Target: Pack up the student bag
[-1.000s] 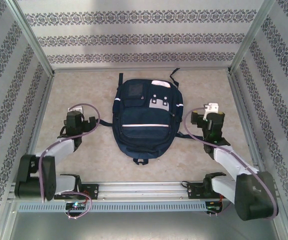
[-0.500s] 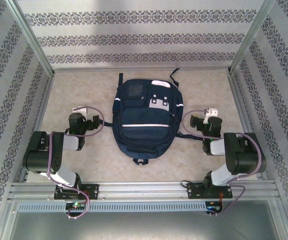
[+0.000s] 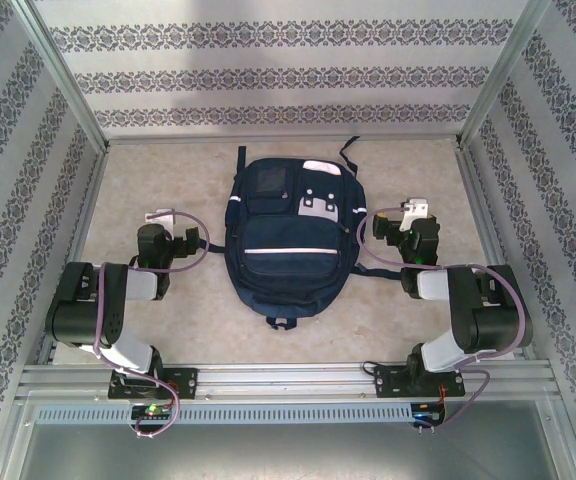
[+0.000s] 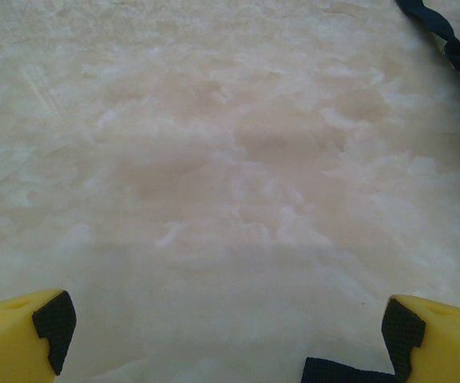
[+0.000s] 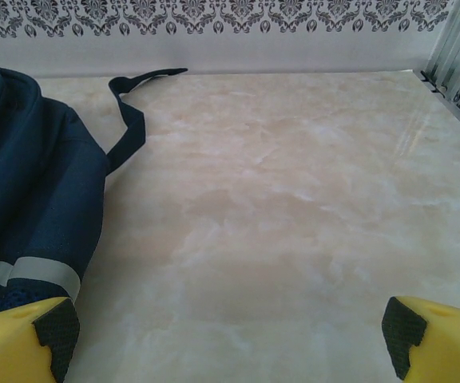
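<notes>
The student bag, a navy-blue backpack with white stripes, lies flat in the middle of the table, pockets facing up. My left gripper hovers just left of it and my right gripper just right of it. In the left wrist view the left gripper is open over bare table, with a dark strap near its right finger. In the right wrist view the right gripper is open and empty, the student bag beside its left finger.
The beige marbled table is boxed in by patterned walls on three sides. An aluminium rail carrying the arm bases runs along the near edge. Loose dark straps trail from the bag's top and sides.
Both arms have moved, their grippers only slightly. The right gripper has shifted slightly farther and toward the bag. Both grippers remain open; the bag has not moved.
</notes>
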Robot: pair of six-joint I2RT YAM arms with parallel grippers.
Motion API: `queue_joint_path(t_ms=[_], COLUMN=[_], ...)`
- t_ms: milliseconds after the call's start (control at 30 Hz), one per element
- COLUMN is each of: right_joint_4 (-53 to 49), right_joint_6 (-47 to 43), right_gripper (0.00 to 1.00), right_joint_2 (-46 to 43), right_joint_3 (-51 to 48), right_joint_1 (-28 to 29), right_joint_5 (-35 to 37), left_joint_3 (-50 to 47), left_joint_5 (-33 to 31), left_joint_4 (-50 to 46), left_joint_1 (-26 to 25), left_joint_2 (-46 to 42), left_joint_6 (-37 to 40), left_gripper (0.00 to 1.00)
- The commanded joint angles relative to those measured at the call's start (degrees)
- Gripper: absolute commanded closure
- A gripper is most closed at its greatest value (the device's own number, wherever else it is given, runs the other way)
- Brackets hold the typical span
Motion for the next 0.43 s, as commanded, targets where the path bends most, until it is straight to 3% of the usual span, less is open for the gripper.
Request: queue_joint_path(t_ms=[0,400], right_joint_4=[0.21,0.21], right_joint_6=[-0.93,-1.02], right_gripper=[0.02,0.02], right_joint_2=[-0.71,-0.76], right_joint_3=[-0.33,-0.33], right_joint_1=[0.21,0.24], right_joint_5=[-0.24,-0.21], left_joint_3=[0.68,0.94], left_joint_5=[0.69,1.63], left_joint_4=[2.8,2.33], left_joint_1=[-0.53,-0.51], left_joint_2=[-0.32,-0.42], left_joint_6=[1.0,1.35], left_gripper=[0.01,0.01])
